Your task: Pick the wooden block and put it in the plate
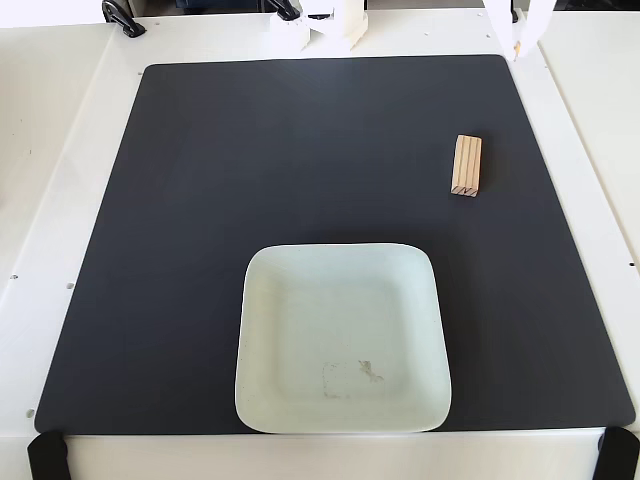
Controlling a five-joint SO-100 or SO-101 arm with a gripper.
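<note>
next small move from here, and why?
Probably bring the hand over the wooden block and open it to straddle the narrow width. The block lies untouched on the black mat, up and right of the empty plate in the fixed view; no hand is visible yet.

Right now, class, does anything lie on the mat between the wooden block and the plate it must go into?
Nothing visible does. The wooden block lies on the dark mat, up and to the right of the plate in the fixed view, with only bare mat between them.
</note>
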